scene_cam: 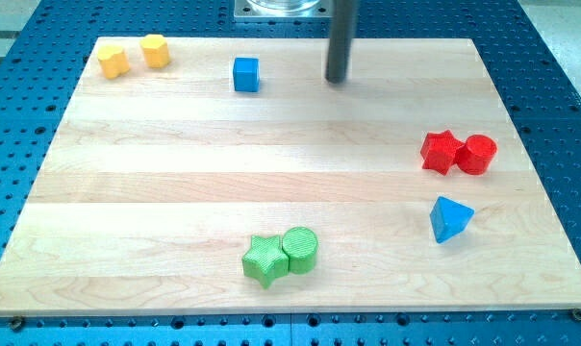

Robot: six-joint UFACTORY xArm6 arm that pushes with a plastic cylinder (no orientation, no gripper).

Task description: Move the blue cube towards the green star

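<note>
The blue cube [245, 74] sits near the view's top, left of centre, on the wooden board [175, 183]. The green star [265, 259] lies near the view's bottom centre, touching a green cylinder [300, 249] on its right. My tip [337, 80] is at the view's top, right of the blue cube with a clear gap between them, and far above the green star.
Two yellow blocks [113, 61] [155, 50] sit at the top left corner. A red star [440, 152] touches a red cylinder [477, 154] at the right. A blue triangular block [449, 219] lies below them. The board rests on a blue perforated table [21, 144].
</note>
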